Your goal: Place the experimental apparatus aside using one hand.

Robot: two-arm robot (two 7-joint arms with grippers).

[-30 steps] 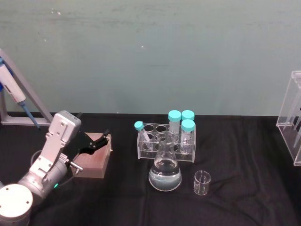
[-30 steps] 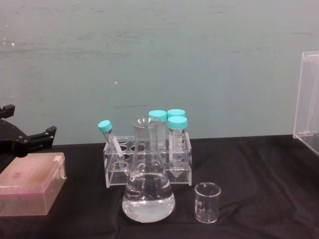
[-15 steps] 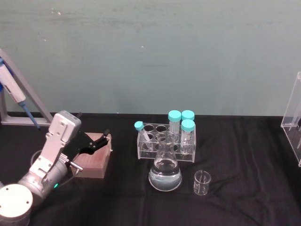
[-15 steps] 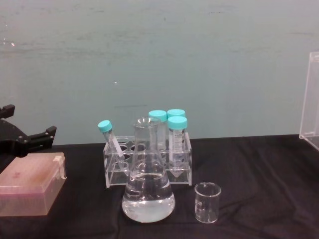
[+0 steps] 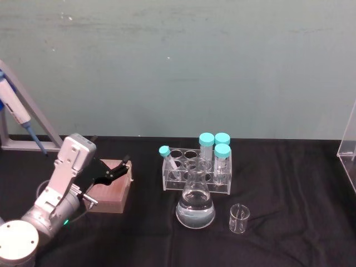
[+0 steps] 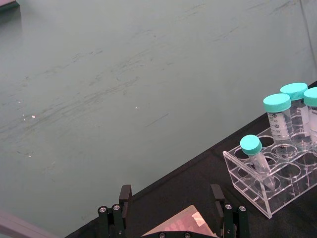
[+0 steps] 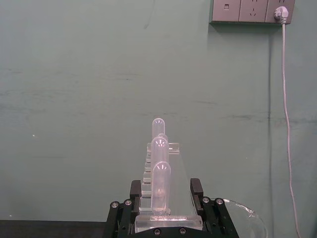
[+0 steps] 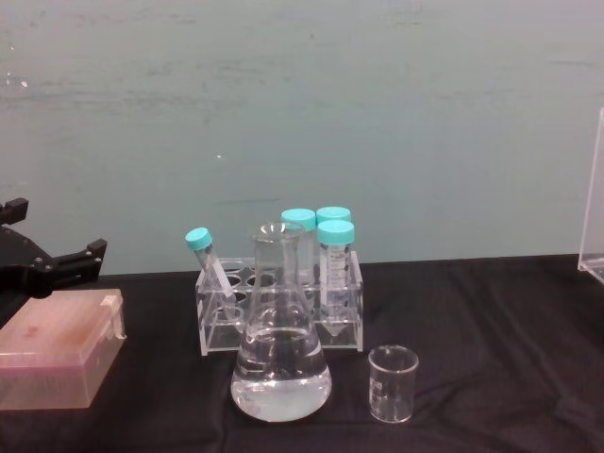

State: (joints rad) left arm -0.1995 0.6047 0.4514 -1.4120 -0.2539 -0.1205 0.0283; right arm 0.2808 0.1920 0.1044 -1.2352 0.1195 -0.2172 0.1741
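The apparatus shows as three clear pieces. A conical flask (image 5: 195, 207) of clear liquid and a small beaker (image 5: 239, 218) stand at the table's middle; from the chest they are the flask (image 8: 280, 363) and beaker (image 8: 391, 382). The tall acrylic stand (image 7: 161, 173) of pipettes sits between the fingers of my right gripper (image 7: 166, 191), which is shut on it. Its edge shows at the far right (image 5: 349, 139), lifted above the table (image 8: 595, 189). My left gripper (image 5: 125, 162) hangs open over a pink box (image 5: 111, 186), as its wrist view (image 6: 171, 198) confirms.
A clear tube rack (image 5: 197, 169) with teal-capped tubes stands just behind the flask. A pipettor on a grey frame (image 5: 16, 111) is at the far left. Black cloth (image 5: 289, 183) lies bare between the beaker and the right edge.
The acrylic stand has moved rightward with my right gripper, almost leaving the head and chest views. The left arm, flask, beaker and rack have not moved.
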